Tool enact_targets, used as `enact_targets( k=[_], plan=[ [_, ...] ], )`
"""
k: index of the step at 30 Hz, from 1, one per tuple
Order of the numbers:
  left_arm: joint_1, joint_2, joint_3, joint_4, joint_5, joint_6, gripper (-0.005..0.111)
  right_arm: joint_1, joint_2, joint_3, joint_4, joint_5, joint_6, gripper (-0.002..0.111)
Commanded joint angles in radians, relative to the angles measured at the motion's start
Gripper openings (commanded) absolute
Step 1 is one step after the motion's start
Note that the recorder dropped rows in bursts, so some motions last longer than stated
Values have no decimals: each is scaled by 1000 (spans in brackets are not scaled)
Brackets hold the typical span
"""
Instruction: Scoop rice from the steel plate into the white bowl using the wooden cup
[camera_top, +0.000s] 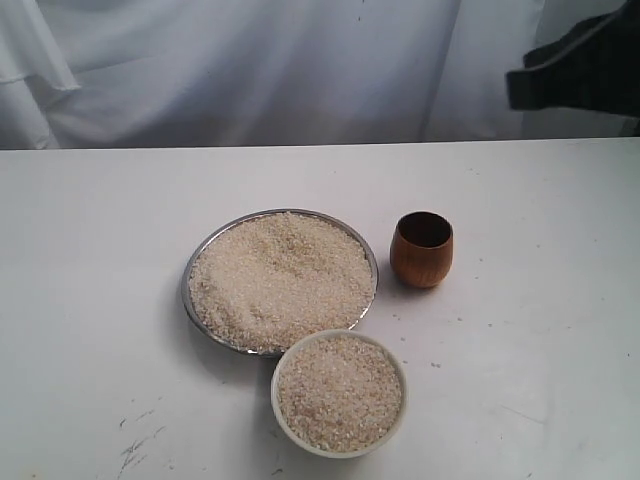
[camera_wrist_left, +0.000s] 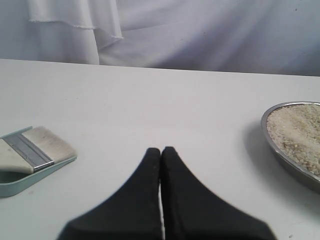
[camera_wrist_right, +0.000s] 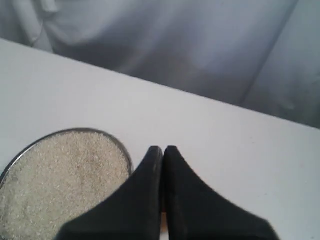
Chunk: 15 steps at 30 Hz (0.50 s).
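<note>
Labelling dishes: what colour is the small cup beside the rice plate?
The small rounded wooden cup is glossy reddish-brown, dark inside; exterior view shows it best.

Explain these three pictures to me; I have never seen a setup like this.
This is a two-armed robot at a white table. The wide picture comes from a camera off the arms; the other two from cameras on the wrists. The left gripper and the right gripper are both shut, holding nothing. On the table stand a steel plate of rice, a white bowl also holding rice, and a wooden cup. The left wrist view also shows a brush on a pale green pan.
</note>
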Motion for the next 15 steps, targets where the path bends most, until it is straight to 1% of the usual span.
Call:
enact_targets(
  k=[1, 4, 7, 10, 13, 15],
  plan=[
    [2, -4, 5, 1, -13, -1, 0, -96, -148, 1, -23, 66, 18, 0],
    [2, -4, 5, 1, -13, -1, 0, -177, -258, 1, -23, 143, 57, 0],
    [2, -4, 5, 1, -13, -1, 0, -256, -361, 1, -34, 207, 206, 0],
    [2, -4, 5, 1, -13, -1, 0, -310, -464, 9, -89, 238, 168, 0],
    [2, -4, 5, 1, -13, -1, 0, -345, -571, 93, -172, 163, 139, 0],
    [2, -4, 5, 1, -13, -1, 0, -355, -652, 177, -184, 91, 127, 0]
  ],
)
